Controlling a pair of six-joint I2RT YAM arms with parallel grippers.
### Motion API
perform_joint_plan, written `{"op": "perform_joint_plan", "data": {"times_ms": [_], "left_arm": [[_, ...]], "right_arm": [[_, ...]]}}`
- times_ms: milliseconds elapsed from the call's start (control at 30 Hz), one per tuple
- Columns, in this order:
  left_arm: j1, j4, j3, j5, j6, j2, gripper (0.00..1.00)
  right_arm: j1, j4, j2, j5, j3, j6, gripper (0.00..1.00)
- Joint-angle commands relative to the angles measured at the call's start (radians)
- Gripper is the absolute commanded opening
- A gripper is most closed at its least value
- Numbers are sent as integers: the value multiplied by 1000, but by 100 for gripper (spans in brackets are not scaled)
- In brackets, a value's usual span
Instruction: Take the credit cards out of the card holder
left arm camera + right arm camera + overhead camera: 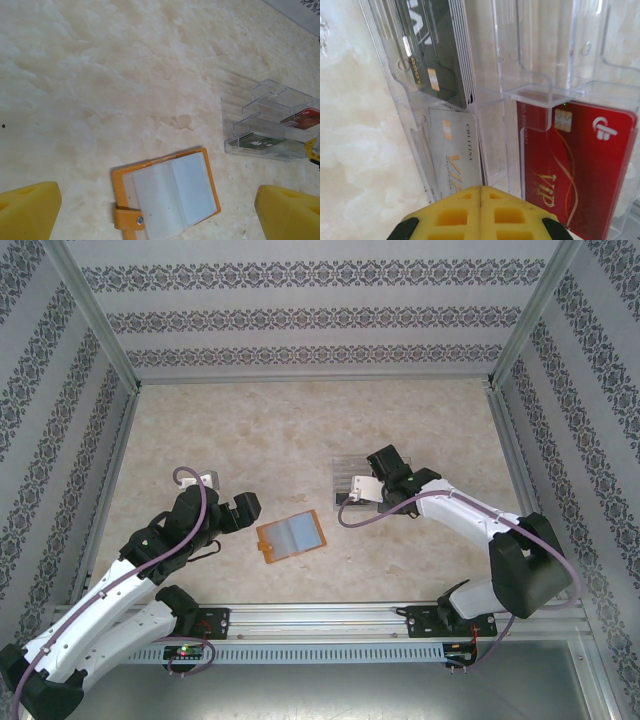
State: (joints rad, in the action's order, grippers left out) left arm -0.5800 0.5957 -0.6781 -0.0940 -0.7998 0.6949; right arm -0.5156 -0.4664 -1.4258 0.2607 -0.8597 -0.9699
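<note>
Orange-tan and leather-like, the flat folding card holder [291, 537] lies open on the beige marble-patterned table [300, 410], well apart from the clear plastic compartment tray [347, 472]. The left arm reaches low and forward from its base with the elbow bent. Its left end effector [232, 508] is released just beside the holder's left edge. In its wrist view the yellow foam pads [28, 210] stand wide at the bottom corners, with the holder between them. The right arm folds at the elbow and stretches leftward to the tray, where the right end effector [480, 202] is clenched, pads nearly together. Its tip hides the lower edge of a pale plastic credit card [461, 150] lying in a tray compartment, so contact cannot be told. Beside that card sits a red card [575, 165], and above it a stack of black cards [437, 45] is cut off by the frame. The holder's grey translucent pockets are too cloudy to show any contents.
</note>
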Motion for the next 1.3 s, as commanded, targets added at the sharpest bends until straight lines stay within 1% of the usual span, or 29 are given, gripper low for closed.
{"op": "perform_joint_plan", "data": {"times_ms": [0, 300, 467, 633, 767, 900, 1000, 1067, 1200, 1267], "left_arm": [[19, 25, 7, -1, 4, -12, 100], [19, 26, 7, 2, 2, -12, 100], [20, 30, 18, -1, -4, -27, 100], [20, 24, 30, -1, -8, -41, 100], [21, 19, 30, 2, -4, -38, 100], [20, 19, 16, 9, 5, -21, 100], [21, 23, 2, 21, 11, 0, 100], [22, 22, -4, 27, 12, 10, 100], [22, 25, -15, 39, 14, 19, 100], [22, 29, -18, 41, 14, 20, 100]], "right_arm": [[15, 6, 17, -8, 20, -22, 0], [17, 9, 15, -21, 19, -24, 0], [-10, -65, 19, -43, -38, 10, 0], [-41, -131, 70, -33, -30, 27, 0], [-47, -167, 129, -51, -30, 53, 0], [-56, -151, 175, -59, -18, 71, 0], [-74, -89, 189, -30, 37, 60, 0], [-92, -24, 192, 12, 84, 46, 0], [-91, -32, 200, -18, 100, 31, 0], [-86, -18, 200, -9, 112, 16, 0]]}}
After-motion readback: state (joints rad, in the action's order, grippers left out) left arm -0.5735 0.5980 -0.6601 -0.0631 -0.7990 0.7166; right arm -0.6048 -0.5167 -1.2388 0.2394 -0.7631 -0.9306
